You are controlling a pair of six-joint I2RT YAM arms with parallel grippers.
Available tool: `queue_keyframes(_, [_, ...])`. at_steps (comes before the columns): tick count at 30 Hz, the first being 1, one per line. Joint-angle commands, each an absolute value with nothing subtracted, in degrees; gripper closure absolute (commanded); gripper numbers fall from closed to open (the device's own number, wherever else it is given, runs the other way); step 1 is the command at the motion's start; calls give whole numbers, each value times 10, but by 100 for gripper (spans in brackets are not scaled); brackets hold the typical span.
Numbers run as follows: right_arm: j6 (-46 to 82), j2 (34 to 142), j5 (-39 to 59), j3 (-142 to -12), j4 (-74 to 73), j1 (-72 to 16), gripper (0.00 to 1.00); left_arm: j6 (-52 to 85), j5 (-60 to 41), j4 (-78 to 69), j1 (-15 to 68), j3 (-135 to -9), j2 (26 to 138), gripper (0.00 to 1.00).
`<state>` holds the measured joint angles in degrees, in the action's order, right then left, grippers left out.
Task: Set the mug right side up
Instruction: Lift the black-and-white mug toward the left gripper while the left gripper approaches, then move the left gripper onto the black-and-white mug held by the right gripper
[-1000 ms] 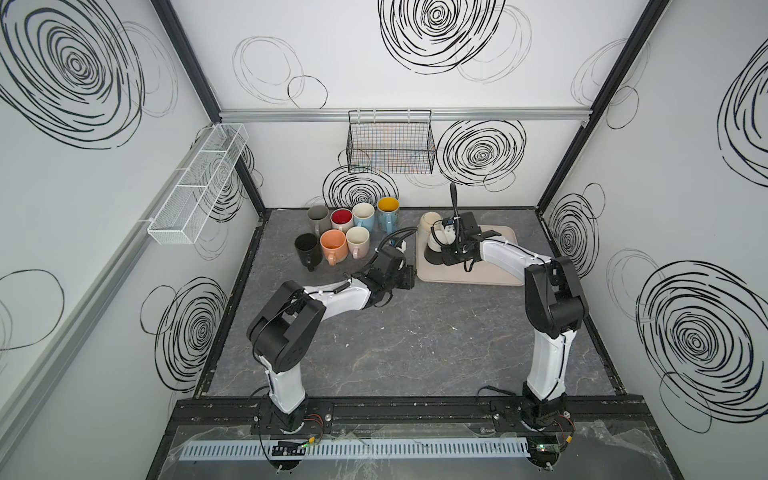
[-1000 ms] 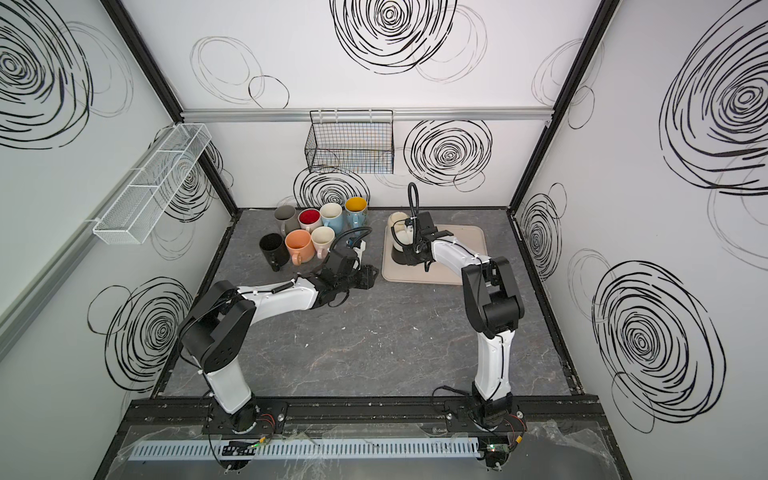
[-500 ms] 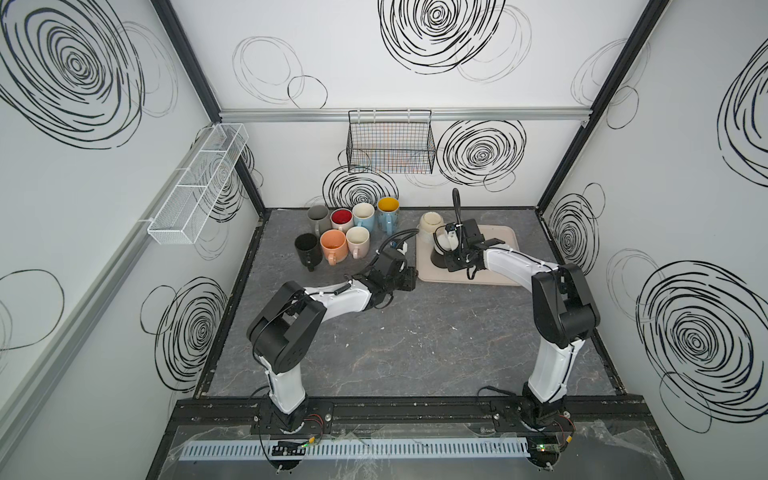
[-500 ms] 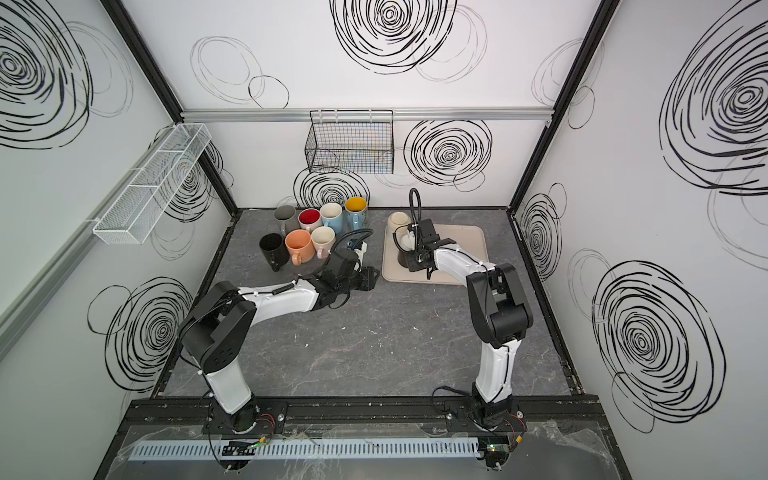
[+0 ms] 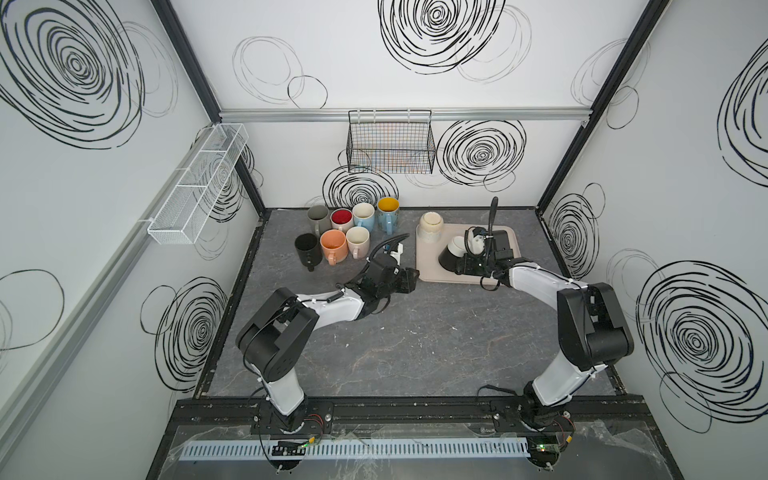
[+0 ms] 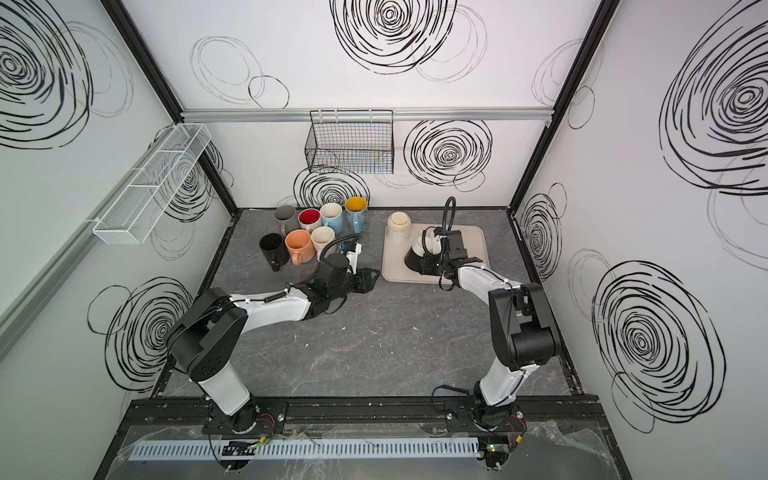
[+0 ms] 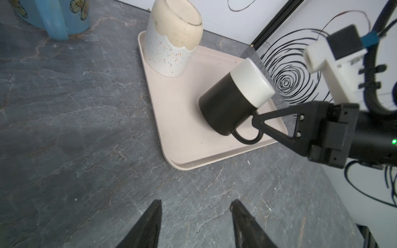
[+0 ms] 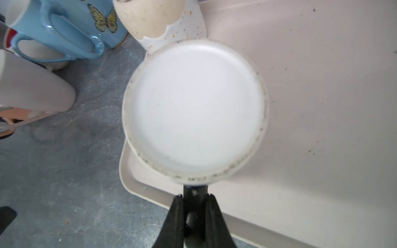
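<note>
A black mug [image 7: 223, 107] with a white base [image 8: 193, 107] is tilted on the beige tray [image 7: 178, 120], base up and mouth slanting down toward the tray. My right gripper [image 8: 194, 196] is shut on the mug's black handle [image 7: 247, 139]. In both top views the mug [image 5: 451, 253] [image 6: 415, 254] sits near the tray's front middle, and the right gripper [image 5: 467, 266] is just to the right of it. My left gripper [image 7: 195, 204] hangs open over the grey table beside the tray's left front corner, holding nothing; a top view shows it as well [image 5: 409, 277].
A speckled cream mug [image 5: 430, 226] stands upside down on the tray's back left corner. Several upright mugs [image 5: 349, 232] cluster at the back left of the table. A wire basket [image 5: 390, 145] hangs on the back wall.
The right gripper has drawn the mug away from the cream mug toward the tray's front and tipped it. The left gripper's jaws have widened a little.
</note>
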<state>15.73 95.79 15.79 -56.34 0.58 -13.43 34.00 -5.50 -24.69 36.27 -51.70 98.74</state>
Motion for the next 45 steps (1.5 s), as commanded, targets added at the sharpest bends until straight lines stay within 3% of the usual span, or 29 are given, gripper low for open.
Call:
queue_keyframes(1, [213, 911, 247, -554, -121, -126, 100, 372, -84, -329, 354, -509, 962, 43])
queue_keyframes(12, [306, 840, 371, -523, -239, -141, 100, 540, -163, -552, 329, -438, 945, 36])
queue_keyframes(21, [375, 791, 364, -491, -346, -196, 100, 660, -181, -708, 346, -425, 977, 36])
queue_keyframes(34, [464, 780, 343, -476, -454, -236, 100, 744, -167, -809, 361, -436, 1021, 37])
queue_keyframes(45, [535, 787, 350, -465, -515, -256, 100, 796, -191, -899, 350, -476, 1053, 53])
